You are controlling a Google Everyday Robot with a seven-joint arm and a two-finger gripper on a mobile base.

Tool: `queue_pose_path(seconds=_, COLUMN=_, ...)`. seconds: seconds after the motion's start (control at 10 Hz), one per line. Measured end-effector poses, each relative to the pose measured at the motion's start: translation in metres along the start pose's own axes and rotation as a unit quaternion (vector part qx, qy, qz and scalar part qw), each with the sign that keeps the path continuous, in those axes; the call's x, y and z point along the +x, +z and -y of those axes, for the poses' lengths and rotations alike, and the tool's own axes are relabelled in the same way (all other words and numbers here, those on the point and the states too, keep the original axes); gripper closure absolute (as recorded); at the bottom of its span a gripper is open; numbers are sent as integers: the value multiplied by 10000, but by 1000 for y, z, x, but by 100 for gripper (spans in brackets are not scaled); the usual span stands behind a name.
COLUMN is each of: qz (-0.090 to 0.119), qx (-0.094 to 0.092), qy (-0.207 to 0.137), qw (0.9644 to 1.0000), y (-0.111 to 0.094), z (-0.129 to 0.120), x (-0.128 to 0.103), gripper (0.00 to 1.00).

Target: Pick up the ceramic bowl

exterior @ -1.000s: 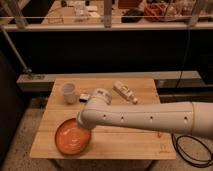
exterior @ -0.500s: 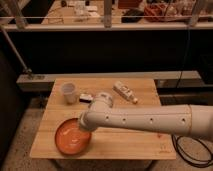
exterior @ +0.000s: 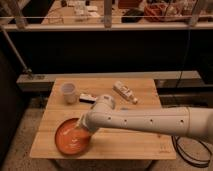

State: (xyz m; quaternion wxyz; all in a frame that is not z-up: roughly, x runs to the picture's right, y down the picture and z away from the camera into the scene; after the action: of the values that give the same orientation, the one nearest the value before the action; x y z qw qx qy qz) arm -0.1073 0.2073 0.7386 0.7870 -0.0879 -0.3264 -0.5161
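Note:
The ceramic bowl (exterior: 69, 138) is wide, shallow and orange-red, and sits at the front left of the wooden table (exterior: 135, 140). My white arm reaches in from the right across the table. My gripper (exterior: 81, 131) is at the bowl's right rim, down over the inside of the bowl. The arm's wrist hides most of it. A small translucent plastic cup (exterior: 68, 92) stands behind the bowl at the back left.
A small dark and white packet (exterior: 88, 98) lies next to the cup. A white bottle-like item (exterior: 125, 92) lies at the back middle of the table. A dark counter with a railing runs behind the table. A black cable (exterior: 187, 150) lies on the floor at right.
My gripper has moved a little lower and slightly right, still at the bowl's right side. The bowl has not visibly moved.

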Motion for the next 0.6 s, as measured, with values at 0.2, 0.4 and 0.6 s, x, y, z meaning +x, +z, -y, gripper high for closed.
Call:
queue_pose_path(seconds=0.2, qz=52, qx=39, qy=-13, qw=10000, y=-1, z=-1, x=0, gripper=20)
queue_pose_path(seconds=0.4, qz=126, qx=64, qy=-8, qw=9999, y=6, z=-6, x=-1, gripper=20)
queue_pose_path(seconds=0.6, qz=261, qx=75, qy=-41, qw=9996, y=25, z=-13, x=-5, gripper=20)
